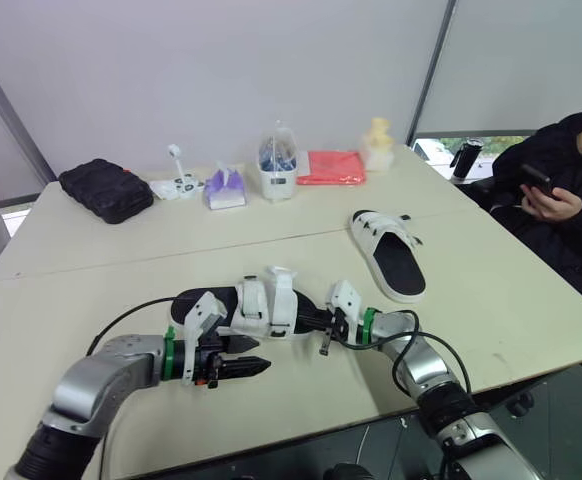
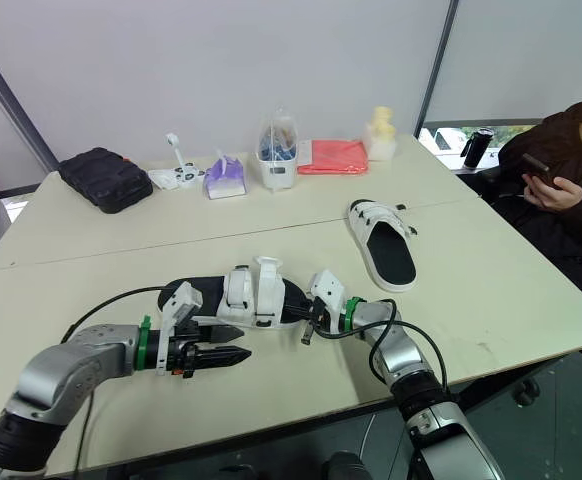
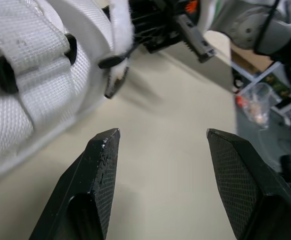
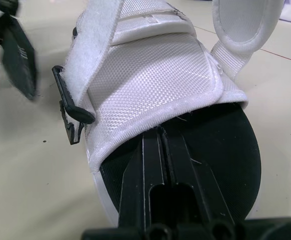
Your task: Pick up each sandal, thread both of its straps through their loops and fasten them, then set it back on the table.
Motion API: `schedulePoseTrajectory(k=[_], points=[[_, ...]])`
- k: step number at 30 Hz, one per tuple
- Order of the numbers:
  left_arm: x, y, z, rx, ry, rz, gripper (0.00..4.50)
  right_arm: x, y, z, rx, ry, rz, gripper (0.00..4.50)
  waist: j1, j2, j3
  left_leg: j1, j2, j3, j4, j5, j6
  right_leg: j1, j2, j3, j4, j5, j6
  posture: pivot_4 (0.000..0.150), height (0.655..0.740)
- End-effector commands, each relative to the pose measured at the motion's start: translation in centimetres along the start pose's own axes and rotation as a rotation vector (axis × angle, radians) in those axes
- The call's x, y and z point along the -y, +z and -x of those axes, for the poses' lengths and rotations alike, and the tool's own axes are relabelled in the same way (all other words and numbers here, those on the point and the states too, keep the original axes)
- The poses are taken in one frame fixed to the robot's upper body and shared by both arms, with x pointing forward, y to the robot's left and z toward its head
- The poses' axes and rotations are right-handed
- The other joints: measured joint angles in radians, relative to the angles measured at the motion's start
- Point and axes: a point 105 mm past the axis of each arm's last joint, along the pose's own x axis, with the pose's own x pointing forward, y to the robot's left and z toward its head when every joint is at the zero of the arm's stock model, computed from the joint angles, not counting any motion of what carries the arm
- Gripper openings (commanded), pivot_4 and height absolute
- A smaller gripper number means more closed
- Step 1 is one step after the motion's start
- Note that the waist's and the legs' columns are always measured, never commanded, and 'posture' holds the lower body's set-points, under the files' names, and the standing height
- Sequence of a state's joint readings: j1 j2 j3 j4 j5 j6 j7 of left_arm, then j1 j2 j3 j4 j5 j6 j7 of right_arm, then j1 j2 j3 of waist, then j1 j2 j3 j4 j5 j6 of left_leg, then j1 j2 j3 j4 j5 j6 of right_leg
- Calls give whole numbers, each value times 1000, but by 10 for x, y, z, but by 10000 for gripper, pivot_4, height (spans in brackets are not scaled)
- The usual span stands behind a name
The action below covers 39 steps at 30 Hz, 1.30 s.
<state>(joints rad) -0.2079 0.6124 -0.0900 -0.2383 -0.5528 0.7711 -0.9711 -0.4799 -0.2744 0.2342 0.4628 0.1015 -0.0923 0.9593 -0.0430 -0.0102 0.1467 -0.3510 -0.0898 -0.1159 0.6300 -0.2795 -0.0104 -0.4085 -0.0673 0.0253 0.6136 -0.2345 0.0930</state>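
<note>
Although both sandals lie on the worktop (image 1: 491,300), we judge the task far from finished. The far sandal (image 1: 389,255) rests toward the right edge, well apart from both grippers, its straps low across it; whether they are fastened we cannot tell. The near sandal (image 1: 256,305) lies by the front edge, on the surface and not lifted, between the two grippers. The right gripper (image 4: 158,131) is clenched, its tips over the black footbed (image 4: 220,150) and up against the rim of the white upper (image 4: 155,75); whether it nips any fabric we cannot tell. The left gripper (image 3: 160,137) is released, its jaws apart over bare worktop just beside the sandal, touching nothing. One strap (image 4: 240,25) curls upright and free. The other strap (image 4: 93,45) runs down toward its black loop (image 4: 70,117) but looks unpressed. Threading and fastening are not yet done on this sandal, we reckon.
</note>
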Motion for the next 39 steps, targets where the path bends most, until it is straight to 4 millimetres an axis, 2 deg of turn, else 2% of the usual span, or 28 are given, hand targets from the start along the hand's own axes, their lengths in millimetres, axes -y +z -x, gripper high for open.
schedulePoseTrajectory(k=[1, 6, 17, 20, 22, 24, 30, 35, 39], points=[[-5, 10, -8, 40, 17, -77, 28419, -23, -42, -2, -154, 67, -82, 0, 0, 0, 0, 0, 0, 0, 0, 0, 0, 0, 0, 0, 0, 0, 0, 1500, 7400], [-11, 13, -15, 60, 36, -129, 28419, -23, -42, -1, -156, 67, -80, 0, 0, 0, 0, 0, 1, 0, -1, -1, -1, -1, 1, 0, 0, 1, 1, 1500, 7400], [-6, 23, -25, 94, -10, -115, 28419, -24, -43, -1, -157, 61, -86, 0, 1, 0, 0, 0, 1, 0, 0, -1, -1, -1, 1, 0, 0, 1, 1, 1500, 7400], [-9, 24, -26, 100, -1, -111, 19730, -25, -44, -1, -158, 59, -87, 0, 1, 0, 0, 0, 1, 0, 0, -1, -1, 0, 1, 0, 0, 1, 1, 1500, 7400], [-10, 24, -26, 103, 5, -103, 9209, -25, -44, 0, -158, 58, -88, 0, 0, 0, 0, 0, 1, 0, 0, -1, -1, -1, 1, 0, 0, 1, 1, 1500, 7400], [-11, 24, -26, 100, 9, -97, 723, -25, -44, 0, -157, 56, -89, 0, 0, 0, 0, 0, 1, 0, 0, -1, -1, -1, 1, 0, 0, 1, 1, 1500, 7400], [-5, 14, -23, 46, -34, -55, 723, -25, -45, 0, -159, 52, -91, 0, 0, 0, 0, -1, 1, 0, -1, -1, -1, -1, 2, 0, 0, 1, 1, 1500, 7400], [6, -8, -10, -55, -118, -13, 723, -24, -45, 1, -162, 51, -90, 0, -2, 1, 0, 0, 2, 0, -2, -1, -2, -2, 2, 0, 0, 1, 1, 1500, 7400], [19, -15, 1, -92, -188, 32, 723, -23, -45, 1, -165, 52, -89, 0, -2, 1, 0, 0, 2, 0, -1, -1, -2, -2, 3, 0, 0, 1, 0, 1500, 7400]])
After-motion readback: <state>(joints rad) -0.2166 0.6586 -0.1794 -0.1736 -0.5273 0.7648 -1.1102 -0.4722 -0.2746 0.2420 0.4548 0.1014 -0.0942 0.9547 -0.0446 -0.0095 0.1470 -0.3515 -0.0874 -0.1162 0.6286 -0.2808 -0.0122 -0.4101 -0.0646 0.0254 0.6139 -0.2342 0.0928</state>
